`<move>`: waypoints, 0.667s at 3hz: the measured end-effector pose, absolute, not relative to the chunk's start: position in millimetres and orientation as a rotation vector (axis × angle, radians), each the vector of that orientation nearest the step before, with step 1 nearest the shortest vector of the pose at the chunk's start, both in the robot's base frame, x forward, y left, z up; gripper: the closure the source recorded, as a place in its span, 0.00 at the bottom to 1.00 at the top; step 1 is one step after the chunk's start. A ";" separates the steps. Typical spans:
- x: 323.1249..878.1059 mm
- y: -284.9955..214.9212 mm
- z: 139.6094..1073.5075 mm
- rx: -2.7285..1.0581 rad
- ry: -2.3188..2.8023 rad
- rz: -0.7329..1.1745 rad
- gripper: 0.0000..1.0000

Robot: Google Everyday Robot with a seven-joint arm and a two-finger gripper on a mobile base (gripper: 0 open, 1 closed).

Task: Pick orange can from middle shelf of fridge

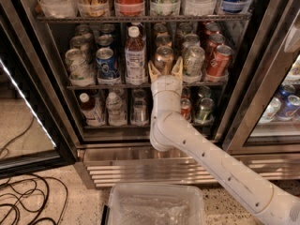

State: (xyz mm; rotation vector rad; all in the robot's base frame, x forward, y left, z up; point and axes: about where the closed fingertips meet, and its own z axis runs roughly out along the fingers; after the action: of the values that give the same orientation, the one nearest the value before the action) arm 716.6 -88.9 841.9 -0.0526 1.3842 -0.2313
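While beside bottle [135, 55], end effector [165, 65] agape

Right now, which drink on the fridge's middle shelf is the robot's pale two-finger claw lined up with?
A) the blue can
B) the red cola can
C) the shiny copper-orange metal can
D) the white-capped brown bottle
C: the open gripper sits at the front edge of the middle shelf, its two fingers pointing up at the shiny copper-orange metal can.

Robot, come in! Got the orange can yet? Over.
Gripper open at the middle shelf, fingers flanking the orange can. Can not lifted yet. Bottle and silver-green can crowd either side.
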 end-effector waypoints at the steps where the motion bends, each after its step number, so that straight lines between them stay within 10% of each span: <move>1: 733.5 -90.0 847.2 -0.066 1.373 -0.245 0.31; 2: 746.0 -91.0 850.7 -0.081 1.370 -0.246 0.49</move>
State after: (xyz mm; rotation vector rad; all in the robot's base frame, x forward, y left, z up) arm 746.0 -91.0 850.7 -0.0805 1.3698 -0.2457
